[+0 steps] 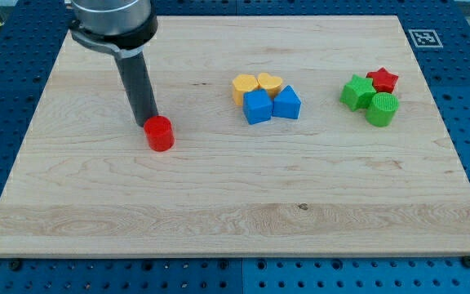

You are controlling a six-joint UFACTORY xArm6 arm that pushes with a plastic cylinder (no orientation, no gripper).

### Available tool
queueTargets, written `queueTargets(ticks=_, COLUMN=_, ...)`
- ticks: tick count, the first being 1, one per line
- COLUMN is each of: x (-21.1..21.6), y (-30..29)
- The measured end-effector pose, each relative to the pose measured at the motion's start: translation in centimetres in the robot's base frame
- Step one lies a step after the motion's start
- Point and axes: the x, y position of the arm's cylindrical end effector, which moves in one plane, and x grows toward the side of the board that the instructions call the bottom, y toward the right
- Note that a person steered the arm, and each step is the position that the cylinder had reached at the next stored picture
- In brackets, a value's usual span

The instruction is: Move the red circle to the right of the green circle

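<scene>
The red circle (160, 133) stands on the wooden board at the view's left of centre. My tip (147, 123) rests just to the upper left of it, touching or nearly touching its edge. The green circle (382, 109) stands far to the view's right. It is packed against a green star (356, 91) on its upper left and a red star (383, 80) above it.
A cluster sits in the upper middle: an orange hexagon (244, 86), a yellow heart (269, 82), a blue cube (257, 106) and a blue triangular block (287, 103). The wooden board (235, 204) lies on a blue perforated table; a marker tag (423, 37) is at the top right corner.
</scene>
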Motion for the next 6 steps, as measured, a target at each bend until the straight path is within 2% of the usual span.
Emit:
queueTargets(ticks=4, x=0.1, y=-1.7)
queueTargets(ticks=6, x=3.5, y=1.6)
